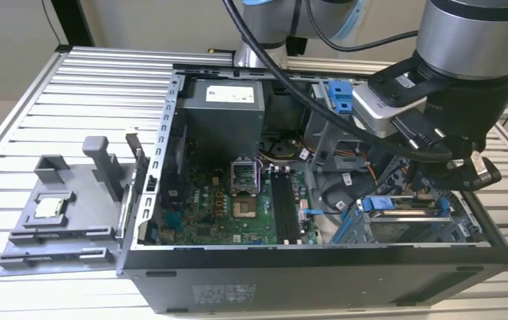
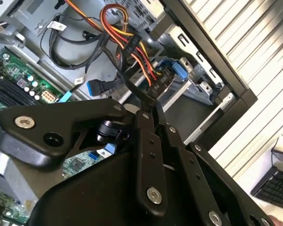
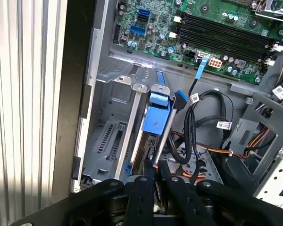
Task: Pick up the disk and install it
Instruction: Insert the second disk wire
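Note:
The disk (image 1: 405,208) lies in the drive bay at the front corner of the open computer case, on the exterior view's right. It is silver-grey with a blue carrier tab (image 3: 156,118) at one end. In the first wrist view it sits edge-on between two silver rails. My gripper (image 1: 445,183) hangs just above it, lowered into the case. In both wrist views the black fingers (image 3: 142,188) stand together, shut, and I see nothing held between them. Their tips (image 3: 153,168) meet at the disk's near end. In the second wrist view my gripper (image 2: 149,109) ends close to a bundle of cables.
The green motherboard (image 1: 236,200) and the power supply (image 1: 223,107) fill the case's middle and back. Orange, yellow and black cables (image 2: 127,28) run beside the bay. A grey cage with a blue latch (image 1: 341,97) stands at the back. A grey fixture (image 1: 59,220) holding a small chip (image 1: 49,207) sits on the exterior view's left.

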### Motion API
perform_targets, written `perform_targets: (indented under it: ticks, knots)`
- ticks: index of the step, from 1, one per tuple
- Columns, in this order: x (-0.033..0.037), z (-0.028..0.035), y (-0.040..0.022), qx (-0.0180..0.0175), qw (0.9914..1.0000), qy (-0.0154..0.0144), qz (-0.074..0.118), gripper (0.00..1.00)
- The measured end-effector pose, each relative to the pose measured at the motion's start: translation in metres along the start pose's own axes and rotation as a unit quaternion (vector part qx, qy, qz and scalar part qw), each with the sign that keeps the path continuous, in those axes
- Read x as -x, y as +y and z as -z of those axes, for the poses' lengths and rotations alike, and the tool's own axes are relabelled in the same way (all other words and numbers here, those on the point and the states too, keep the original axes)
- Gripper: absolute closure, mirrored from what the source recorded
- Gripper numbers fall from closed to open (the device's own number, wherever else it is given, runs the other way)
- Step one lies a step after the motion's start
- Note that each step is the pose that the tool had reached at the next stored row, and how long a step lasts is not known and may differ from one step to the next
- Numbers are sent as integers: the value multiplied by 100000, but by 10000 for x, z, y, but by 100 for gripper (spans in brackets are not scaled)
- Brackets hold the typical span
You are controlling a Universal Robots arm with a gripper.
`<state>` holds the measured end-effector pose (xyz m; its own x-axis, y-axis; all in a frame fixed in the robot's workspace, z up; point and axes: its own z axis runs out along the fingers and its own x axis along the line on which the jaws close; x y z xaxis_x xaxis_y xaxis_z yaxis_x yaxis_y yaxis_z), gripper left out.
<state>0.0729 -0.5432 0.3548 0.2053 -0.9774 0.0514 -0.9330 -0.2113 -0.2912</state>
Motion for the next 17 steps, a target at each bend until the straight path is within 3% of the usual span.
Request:
perform_targets:
  ticks: [4, 17]
  knots:
    - [-2, -13, 5, 217, 99977, 599, -2037, 100]
    - [-2, -14, 5, 399, 99977, 536, -2060, 100]
